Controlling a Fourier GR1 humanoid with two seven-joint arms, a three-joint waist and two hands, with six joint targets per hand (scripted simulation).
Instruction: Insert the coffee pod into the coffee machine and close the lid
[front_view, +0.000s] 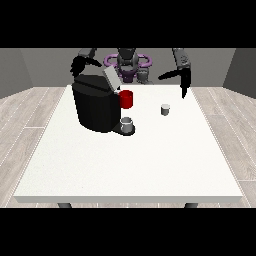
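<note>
A black coffee machine (95, 106) stands on the white table (130, 160) at the left, its grey lid (110, 77) tilted up. A small grey cup (127, 124) sits on its base. The small white coffee pod (165, 109) stands alone on the table, right of the machine. The hand at the view's right (184, 81) hangs above and behind the pod, apart from it, fingers pointing down and thumb spread. The hand at the view's left (79, 65) hovers behind the machine's top, holding nothing that shows.
The machine's red pod holder juts from its right side. The table's front edge (130, 199) lies well short of all objects.
</note>
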